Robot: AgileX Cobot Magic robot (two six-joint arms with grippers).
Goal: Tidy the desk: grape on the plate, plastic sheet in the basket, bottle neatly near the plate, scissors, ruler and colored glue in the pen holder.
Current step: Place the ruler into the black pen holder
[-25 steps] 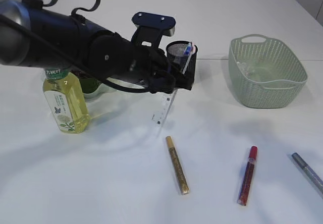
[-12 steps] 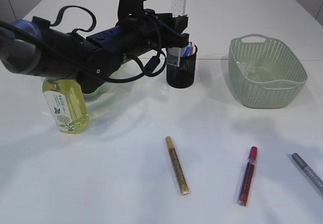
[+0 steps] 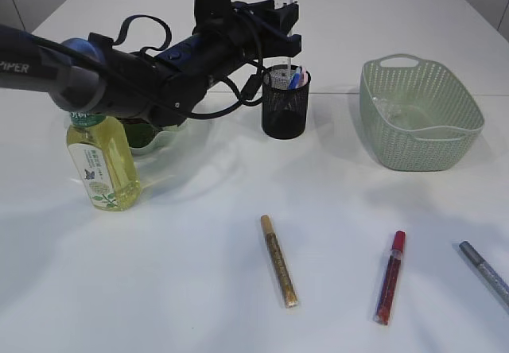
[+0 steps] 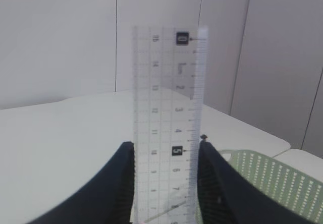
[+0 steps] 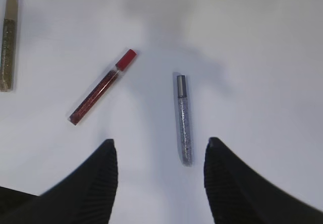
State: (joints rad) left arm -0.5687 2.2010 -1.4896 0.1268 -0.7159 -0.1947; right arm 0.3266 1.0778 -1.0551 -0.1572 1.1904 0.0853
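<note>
The left jaws (image 4: 166,183) grip a clear plastic ruler (image 4: 169,123) standing upright, above the black mesh pen holder (image 3: 285,102). The right jaws (image 5: 159,176) hang open above a silver glitter glue pen (image 5: 183,119).

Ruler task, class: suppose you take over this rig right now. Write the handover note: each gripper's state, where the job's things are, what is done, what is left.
Left gripper: shut on the ruler, held upright above the pen holder.
Right gripper: open, empty, hovering over the silver glue.
Done: bottle stands by the plate; something clear lies in the basket.
Left: lower the ruler into the holder, then the gold glue, red glue and silver glue from the table.
</note>
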